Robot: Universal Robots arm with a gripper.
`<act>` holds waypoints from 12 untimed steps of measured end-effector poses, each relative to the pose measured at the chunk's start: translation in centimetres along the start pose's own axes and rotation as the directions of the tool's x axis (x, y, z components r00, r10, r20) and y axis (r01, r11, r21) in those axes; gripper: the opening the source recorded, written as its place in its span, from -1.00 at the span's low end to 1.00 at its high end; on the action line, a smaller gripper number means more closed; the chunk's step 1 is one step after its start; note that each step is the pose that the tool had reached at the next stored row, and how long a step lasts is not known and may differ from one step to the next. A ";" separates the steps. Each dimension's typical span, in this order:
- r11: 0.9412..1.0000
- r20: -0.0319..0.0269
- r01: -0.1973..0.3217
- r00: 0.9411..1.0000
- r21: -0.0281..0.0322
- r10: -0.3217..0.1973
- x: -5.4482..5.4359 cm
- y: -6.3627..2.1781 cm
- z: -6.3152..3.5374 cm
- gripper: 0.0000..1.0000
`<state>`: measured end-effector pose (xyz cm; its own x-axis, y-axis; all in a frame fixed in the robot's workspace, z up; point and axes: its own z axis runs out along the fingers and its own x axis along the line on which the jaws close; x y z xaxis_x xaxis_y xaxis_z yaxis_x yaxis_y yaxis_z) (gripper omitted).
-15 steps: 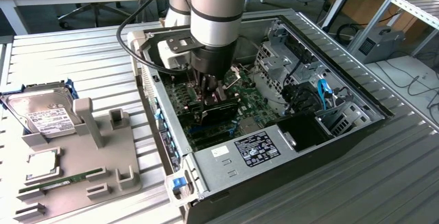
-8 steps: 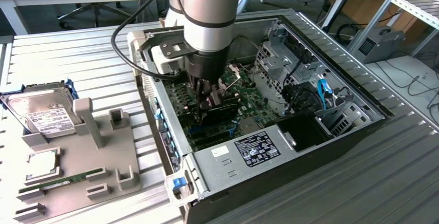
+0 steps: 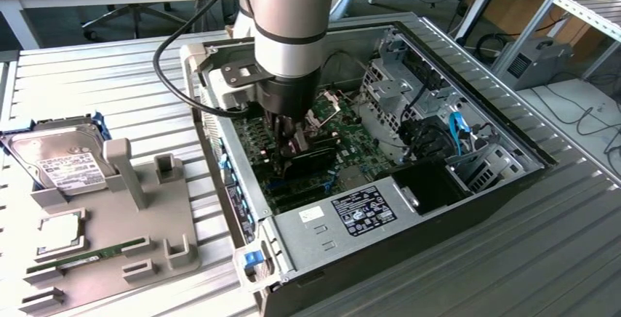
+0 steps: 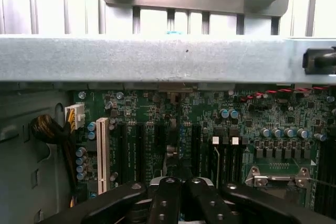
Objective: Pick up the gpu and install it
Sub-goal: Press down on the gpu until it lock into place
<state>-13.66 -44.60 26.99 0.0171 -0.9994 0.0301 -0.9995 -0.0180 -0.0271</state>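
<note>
1 PC case (image 3: 505, 179), side open, w/ 1 green motherboard (image 4: 210, 114) inside. 1 robot arm (image 3: 286, 19) w/ 1 tool (image 3: 289, 146). 1 gpu (image 3: 308, 158) (dark card standing on the board). 1 grey holder tray (image 3: 145, 237) on the desk (image 3: 87, 77). 1 hard drive (image 3: 60, 158), 1 RAM stick (image 3: 86, 257), 1 CPU chip (image 3: 58, 233). 1 white PCI slot (image 4: 102, 153). 1 blue SATA cable (image 3: 456, 126). 1 white-labelled PSU (image 3: 364, 211).

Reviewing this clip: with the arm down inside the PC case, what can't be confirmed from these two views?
- Whether the gpu is seated in its slot: in the exterior view the gripper covers the card's top edge.
- The card under the gripper: in the wrist view the black fingers hide it.
- The hard drive label text: too small.
</note>
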 end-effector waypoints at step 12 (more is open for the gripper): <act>1.000 -0.001 0.000 1.000 -0.001 0.000 0.1 -1.03 -1.82 -0.79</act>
<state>-12.68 -44.59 28.84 0.0171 -0.9994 0.0311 -0.9995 -0.0179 -0.0262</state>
